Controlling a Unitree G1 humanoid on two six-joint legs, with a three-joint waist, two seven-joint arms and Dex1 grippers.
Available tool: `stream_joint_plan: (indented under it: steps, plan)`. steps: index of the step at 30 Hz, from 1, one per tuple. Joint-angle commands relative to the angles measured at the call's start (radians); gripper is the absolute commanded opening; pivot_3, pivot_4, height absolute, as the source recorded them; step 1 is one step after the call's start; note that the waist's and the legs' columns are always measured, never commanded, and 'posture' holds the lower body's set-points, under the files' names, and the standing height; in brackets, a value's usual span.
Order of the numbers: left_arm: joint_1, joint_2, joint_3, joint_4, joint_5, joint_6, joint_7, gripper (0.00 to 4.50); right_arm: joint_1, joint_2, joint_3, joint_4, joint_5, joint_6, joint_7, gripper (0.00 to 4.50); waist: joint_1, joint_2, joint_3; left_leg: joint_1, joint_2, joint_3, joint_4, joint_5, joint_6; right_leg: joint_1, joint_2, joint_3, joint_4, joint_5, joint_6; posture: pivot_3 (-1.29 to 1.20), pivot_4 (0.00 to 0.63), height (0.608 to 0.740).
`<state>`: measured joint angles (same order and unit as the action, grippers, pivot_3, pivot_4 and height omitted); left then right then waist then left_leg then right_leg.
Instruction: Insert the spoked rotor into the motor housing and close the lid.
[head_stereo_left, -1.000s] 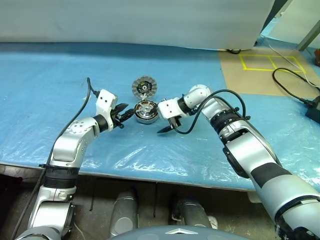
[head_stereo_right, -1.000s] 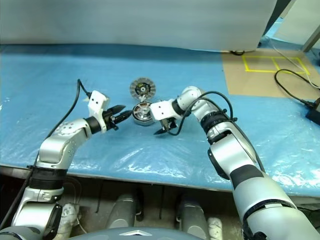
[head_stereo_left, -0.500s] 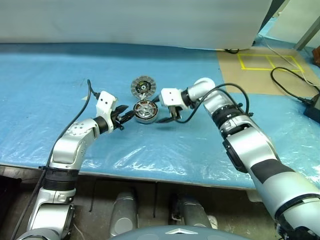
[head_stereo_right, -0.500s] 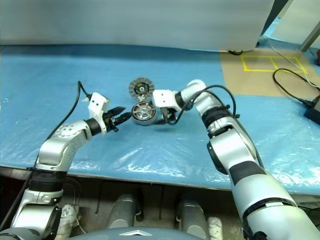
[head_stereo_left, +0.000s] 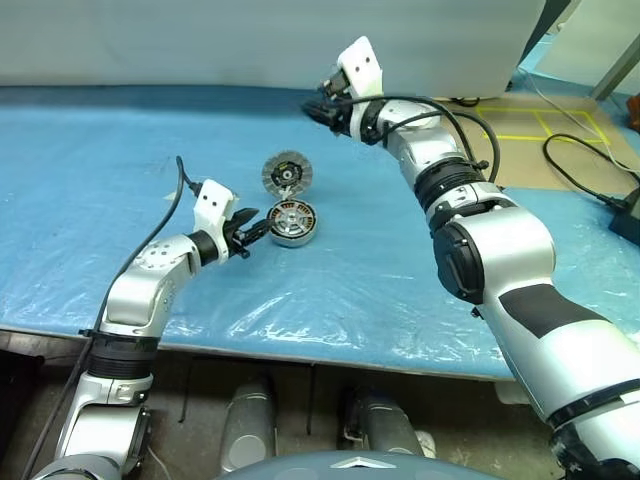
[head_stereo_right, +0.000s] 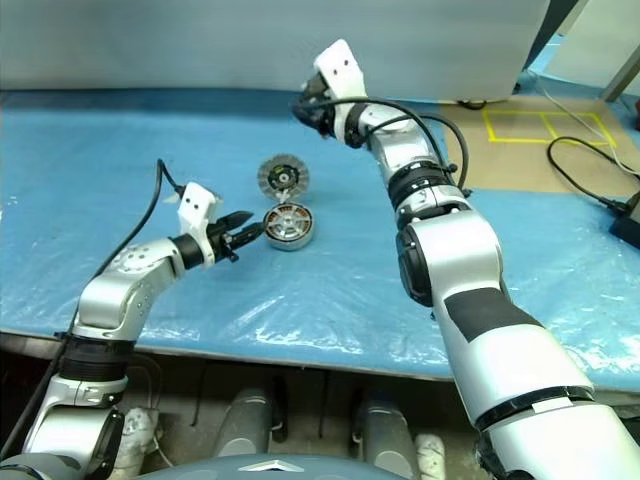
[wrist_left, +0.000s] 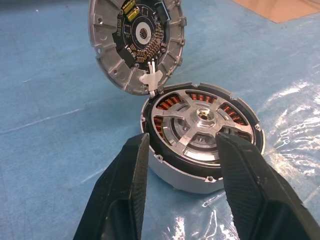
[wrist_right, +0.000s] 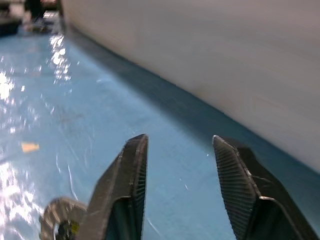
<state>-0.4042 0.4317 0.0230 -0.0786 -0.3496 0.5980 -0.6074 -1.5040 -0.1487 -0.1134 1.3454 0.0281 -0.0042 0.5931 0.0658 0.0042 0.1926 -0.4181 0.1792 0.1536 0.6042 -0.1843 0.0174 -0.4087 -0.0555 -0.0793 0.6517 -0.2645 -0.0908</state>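
Spoked rotor (wrist_left: 200, 131) in motor housing (wrist_left: 172, 172) — copper coils, lid (wrist_left: 135, 42) tilted alongside

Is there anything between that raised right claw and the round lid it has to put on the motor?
Nothing visible. The right claw hangs open in the air above the blue sheet; the lid sits uncovered, leaning against the motor housing, where the spoked rotor already sits.

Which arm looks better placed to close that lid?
Probably the right: its gripper is open, empty and raised beyond the lid. The left gripper hovers part open beside the motor housing, not steadying it.
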Motion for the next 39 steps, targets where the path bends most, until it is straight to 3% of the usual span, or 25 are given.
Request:
stream_joint_plan:
  steps: [1,3,4,10,21,32,34,38,39]
  plan:
    - [-0.002,0.001,0.002,-0.031,-0.001,-0.008,0.001,2.20,-0.029,0.025,-0.028,-0.006,0.011,0.047,-0.038,0.85,0.000,0.000,0.000,0.000,0.000,0.000,0.000,0.000,0.000,0.000,0.000,0.000,0.000,0.000,0.000,0.00,0.150,0.740]
    - [0.001,0.001,0.001,-0.040,-0.004,-0.004,0.004,2.20,-0.021,0.048,-0.030,-0.004,0.008,0.066,-0.039,0.20,0.000,0.001,0.001,0.000,0.000,0.000,0.000,0.000,0.000,0.000,0.000,0.000,0.000,0.000,0.000,0.00,0.150,0.740]
    - [0.005,0.001,0.001,-0.047,-0.006,0.000,0.006,2.20,-0.017,0.063,-0.047,-0.001,0.022,0.089,-0.052,0.09,-0.001,0.001,0.001,0.000,0.000,0.000,0.000,0.000,-0.001,0.000,0.000,0.000,0.000,0.000,0.000,0.00,0.150,0.740]
    - [0.020,-0.003,-0.003,-0.073,-0.011,0.013,0.018,2.20,0.001,0.114,-0.082,0.006,0.020,0.132,-0.109,0.09,0.000,0.001,0.001,0.000,0.000,0.000,-0.001,0.001,-0.002,0.000,0.000,0.000,0.000,0.000,0.000,0.00,0.150,0.740]
    - [0.027,-0.021,-0.021,-0.094,-0.005,0.021,0.039,2.20,0.052,0.132,-0.007,0.004,-0.090,0.104,-0.117,0.09,0.001,0.001,0.001,0.000,0.000,0.000,0.000,0.002,-0.005,0.000,0.000,0.000,0.000,0.000,0.000,0.00,0.150,0.740]
    - [0.017,-0.022,-0.027,-0.072,0.000,0.006,0.032,2.20,0.012,0.071,0.042,-0.062,-0.071,0.145,0.280,0.09,0.001,0.001,0.001,0.000,0.000,0.000,-0.001,0.001,-0.003,0.000,0.000,0.000,0.000,0.000,0.000,0.00,0.150,0.740]
    - [0.011,-0.026,-0.032,-0.068,0.002,0.004,0.032,2.20,0.046,0.050,0.076,-0.089,-0.094,0.126,0.320,0.09,0.001,0.001,0.001,0.000,0.000,0.000,0.000,0.000,-0.001,0.000,0.000,0.000,0.000,0.000,0.000,0.00,0.150,0.740]
    - [0.012,-0.029,-0.039,-0.071,0.002,0.008,0.026,2.20,0.216,-0.018,0.214,-0.267,-0.133,0.021,0.592,0.09,0.006,0.001,0.001,0.000,0.000,0.000,0.000,0.000,0.000,0.002,0.000,-0.001,0.000,0.000,0.000,0.00,0.150,0.740]
    - [0.013,-0.028,-0.038,-0.070,-0.001,0.009,0.021,2.20,0.261,-0.037,0.245,-0.319,-0.139,-0.006,0.642,0.34,0.006,0.001,0.001,0.000,0.000,0.000,0.000,0.000,0.000,0.002,-0.001,-0.001,-0.001,0.000,0.001,0.00,0.150,0.740]
